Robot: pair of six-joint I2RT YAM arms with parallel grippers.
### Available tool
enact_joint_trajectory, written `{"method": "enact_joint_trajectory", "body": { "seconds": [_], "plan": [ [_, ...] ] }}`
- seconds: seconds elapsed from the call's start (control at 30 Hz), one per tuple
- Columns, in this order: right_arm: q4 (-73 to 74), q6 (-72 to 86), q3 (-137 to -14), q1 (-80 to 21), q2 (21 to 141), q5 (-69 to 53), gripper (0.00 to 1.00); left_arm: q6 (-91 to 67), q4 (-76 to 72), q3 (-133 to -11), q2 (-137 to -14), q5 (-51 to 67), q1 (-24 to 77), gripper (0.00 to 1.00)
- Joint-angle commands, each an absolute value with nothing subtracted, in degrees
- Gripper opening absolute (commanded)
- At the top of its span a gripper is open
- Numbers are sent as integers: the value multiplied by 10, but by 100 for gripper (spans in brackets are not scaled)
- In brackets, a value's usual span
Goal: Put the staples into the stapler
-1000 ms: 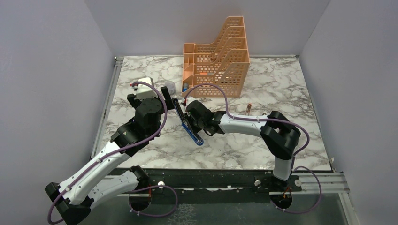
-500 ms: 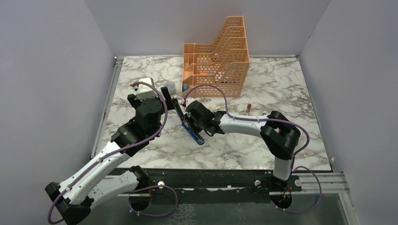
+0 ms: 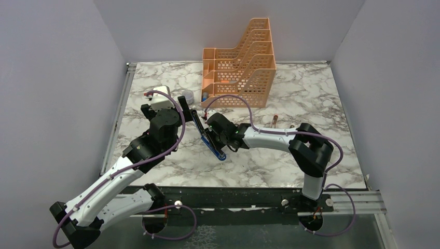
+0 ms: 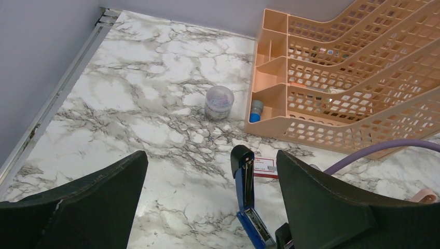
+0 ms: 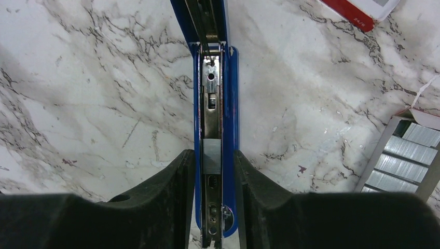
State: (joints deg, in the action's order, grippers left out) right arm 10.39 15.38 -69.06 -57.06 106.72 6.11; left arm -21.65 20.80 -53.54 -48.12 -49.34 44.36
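Observation:
The blue stapler (image 5: 231, 93) lies opened out on the marble table, its metal channel (image 5: 210, 98) facing up. My right gripper (image 5: 214, 155) is partly open over the stapler's base, one finger to each side of the channel. The grey tray of staples (image 5: 402, 155) lies just right of it, and the red-and-white box (image 5: 358, 11) beyond. In the top view the stapler (image 3: 219, 152) sits between the arms, under the right gripper (image 3: 212, 139). My left gripper (image 4: 210, 155) is open and empty, hovering with the stapler's raised lid (image 4: 243, 171) and the box (image 4: 265, 167) between its fingers.
An orange file organiser (image 3: 241, 65) stands at the back; it also fills the upper right of the left wrist view (image 4: 353, 78). A small round jar (image 4: 218, 102) stands left of it. A pinkish piece (image 4: 423, 195) lies at the right. The table's metal edge rail (image 4: 57, 98) runs along the left.
The right gripper and the stapler have shifted very slightly towards the near side. The left arm has not moved.

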Motion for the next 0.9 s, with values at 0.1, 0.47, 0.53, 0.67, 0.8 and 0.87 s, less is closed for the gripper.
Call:
{"method": "enact_joint_trajectory", "body": {
  "seconds": [0.1,0.47,0.53,0.67,0.8,0.87],
  "plan": [
    [153,189,-715,-575,1033,76,43,-218,198,-528,-480,-500,444,94],
    [182,238,-725,-563,992,152,52,-220,198,-527,-478,-491,444,94],
    [198,253,-725,-550,993,179,50,-221,198,-527,-478,-489,444,94],
    [224,270,-723,-520,1004,219,38,-221,198,-526,-480,-485,444,94],
    [235,286,-716,-483,1020,214,35,-221,197,-527,-483,-483,444,94],
    [227,283,-710,-470,1028,206,35,-221,197,-527,-483,-484,444,94]
  ]
}}
